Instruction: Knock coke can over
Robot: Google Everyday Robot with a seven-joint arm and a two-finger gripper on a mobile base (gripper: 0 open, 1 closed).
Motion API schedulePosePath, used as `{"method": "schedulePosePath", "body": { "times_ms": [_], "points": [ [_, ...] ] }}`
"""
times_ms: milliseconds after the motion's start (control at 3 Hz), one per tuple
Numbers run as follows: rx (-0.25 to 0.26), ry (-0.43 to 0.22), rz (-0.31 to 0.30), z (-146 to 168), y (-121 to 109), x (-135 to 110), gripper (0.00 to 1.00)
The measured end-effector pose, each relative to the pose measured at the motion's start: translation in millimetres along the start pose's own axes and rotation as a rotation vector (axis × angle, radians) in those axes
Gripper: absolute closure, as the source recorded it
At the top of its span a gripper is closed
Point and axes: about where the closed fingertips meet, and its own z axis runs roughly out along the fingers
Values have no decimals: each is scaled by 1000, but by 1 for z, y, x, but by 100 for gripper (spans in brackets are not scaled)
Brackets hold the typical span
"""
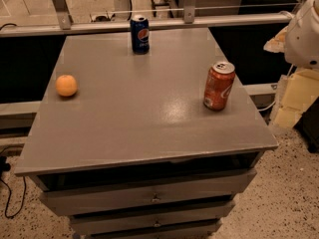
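Note:
The coke can (219,85), red-orange with white script and a silver top, stands upright near the right edge of the grey table top (139,108). A white rounded part of my arm (304,34) shows at the upper right edge of the view, to the right of and above the can. My gripper is in view; its fingers show at the right edge.
A dark blue Pepsi can (140,34) stands upright at the back middle of the table. A round orange fruit (66,85) lies at the left. The table is a drawer cabinet with drawers (149,195) in front. A metal rail (149,23) runs behind it.

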Motion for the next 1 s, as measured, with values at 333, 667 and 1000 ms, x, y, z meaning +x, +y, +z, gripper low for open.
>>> {"method": "schedulePosePath", "body": {
  "times_ms": [333, 667, 1000],
  "points": [
    [4, -2, 1, 1, -1, 0, 0],
    [22, -25, 13, 12, -16, 5, 0],
    [49, -79, 63, 34, -35, 17, 0]
  ]
}}
